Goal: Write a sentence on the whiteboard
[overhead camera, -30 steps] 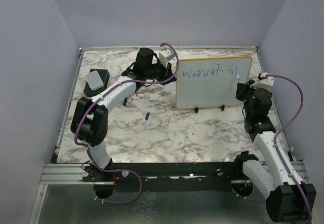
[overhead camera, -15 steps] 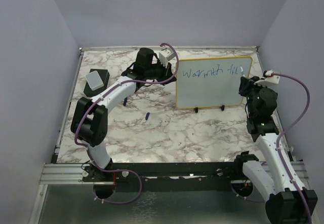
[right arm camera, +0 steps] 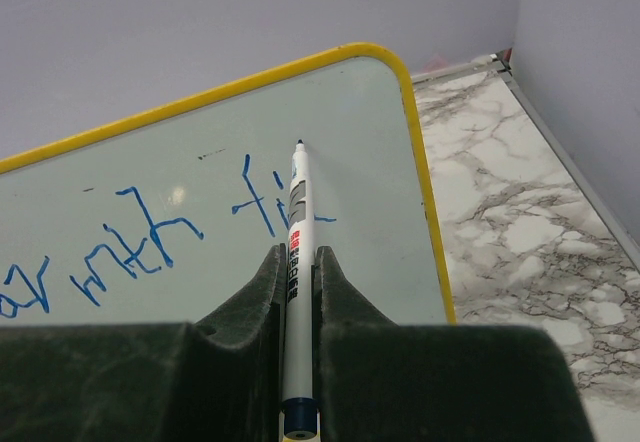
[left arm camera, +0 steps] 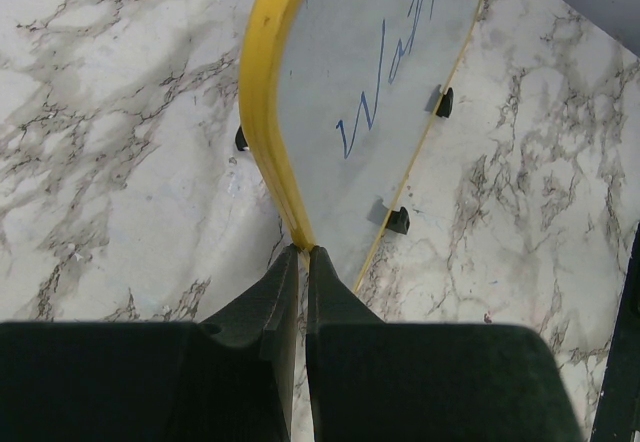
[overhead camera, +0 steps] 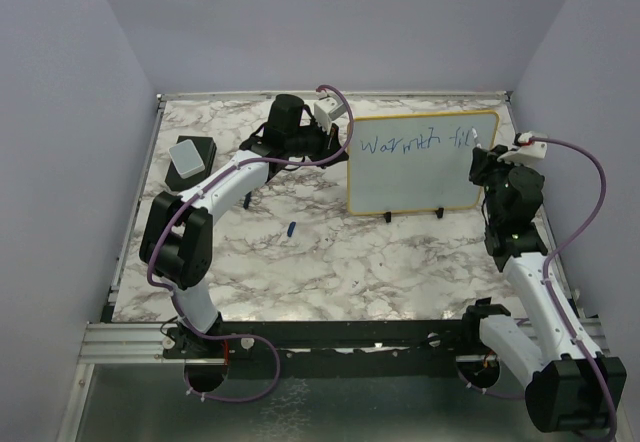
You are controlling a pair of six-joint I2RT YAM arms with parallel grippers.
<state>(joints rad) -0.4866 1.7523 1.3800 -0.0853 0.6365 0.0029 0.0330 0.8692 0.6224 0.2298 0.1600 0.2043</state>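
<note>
The yellow-framed white whiteboard (overhead camera: 420,177) is pinched steady by the left end effector (left arm camera: 303,254) so the unfinished blue sentence (right arm camera: 246,182) can be extended with the white marker (right arm camera: 298,202) clamped in the right end effector (right arm camera: 298,257)

The light is soft, even and fairly bright, and it falls from overhead. In the top view the white-and-grey marbled tabletop (overhead camera: 330,252) carries only faint, blurred shadows under the arms and the rectangular yellow-framed whiteboard (overhead camera: 420,167). In the right wrist view the board's glossy face looks grey-green, with one small pale highlight near the blue handwritten sentence (right arm camera: 160,227). The slim white marker pen (right arm camera: 297,232) is crisp, while the blocky dark green right gripper (right arm camera: 298,257) is underexposed and soft. In the left wrist view the frame curves strongly under the wide lens.
</note>
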